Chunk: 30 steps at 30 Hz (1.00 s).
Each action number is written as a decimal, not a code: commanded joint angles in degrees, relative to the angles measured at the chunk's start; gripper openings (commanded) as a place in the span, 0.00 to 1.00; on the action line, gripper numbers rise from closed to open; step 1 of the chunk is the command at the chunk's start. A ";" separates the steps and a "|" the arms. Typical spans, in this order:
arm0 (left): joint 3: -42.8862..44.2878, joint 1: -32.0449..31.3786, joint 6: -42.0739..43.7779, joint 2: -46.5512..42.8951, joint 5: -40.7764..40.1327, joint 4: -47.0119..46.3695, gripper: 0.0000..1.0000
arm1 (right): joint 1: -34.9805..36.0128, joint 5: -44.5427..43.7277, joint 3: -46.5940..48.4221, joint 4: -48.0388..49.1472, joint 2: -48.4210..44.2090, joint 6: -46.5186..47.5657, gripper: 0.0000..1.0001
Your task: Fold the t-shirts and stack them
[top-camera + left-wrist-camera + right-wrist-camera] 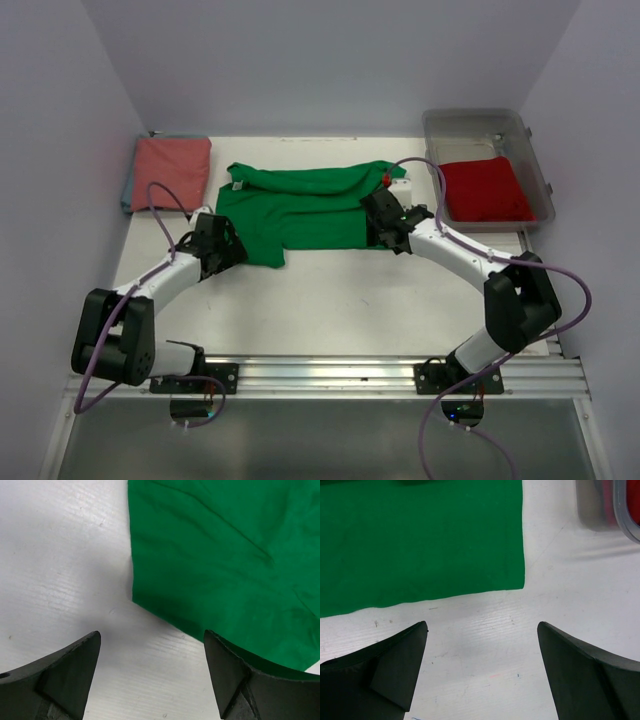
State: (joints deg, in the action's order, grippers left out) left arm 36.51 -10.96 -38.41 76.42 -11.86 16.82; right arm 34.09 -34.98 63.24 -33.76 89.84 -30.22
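Observation:
The bright green t-shirt (300, 210) lies partly folded at the middle back of the white table. My left gripper (236, 250) is open and empty at its near left corner; in the left wrist view the cloth (225, 555) lies ahead of the gripper (152, 645), and the right finger (235, 675) overlaps its edge. My right gripper (383, 228) is open and empty at the near right corner; the cloth (420, 540) lies just ahead of it (482, 630). The salmon-pink t-shirt (172, 172) lies folded at the back left. The red t-shirt (487, 188) lies in a bin.
A clear plastic bin (535, 150) stands at the back right and holds the red shirt; its corner shows in the right wrist view (600, 515). White walls close in the table on three sides. A metal rail (330, 375) runs along the near edge.

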 commanded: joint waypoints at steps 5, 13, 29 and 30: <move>-4.07 -0.20 -2.19 -1.27 2.71 -15.05 0.85 | 0.10 -1.05 -1.10 1.68 0.42 -1.86 0.94; -4.26 -0.20 -3.16 3.64 5.09 -20.07 0.38 | -0.51 -2.46 -2.16 0.54 1.39 -3.61 0.89; 6.72 -0.20 -1.49 -19.62 5.88 -0.83 0.00 | -10.35 0.70 -4.62 6.60 7.53 -9.07 0.79; 7.69 -0.20 -1.40 -20.78 5.79 -0.04 0.00 | -10.62 1.05 -4.27 7.38 7.89 -8.90 0.80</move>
State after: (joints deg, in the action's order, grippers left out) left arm 38.65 -11.03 -40.93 60.95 -5.52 12.03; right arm 24.18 -34.59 58.50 -30.59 96.79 -37.43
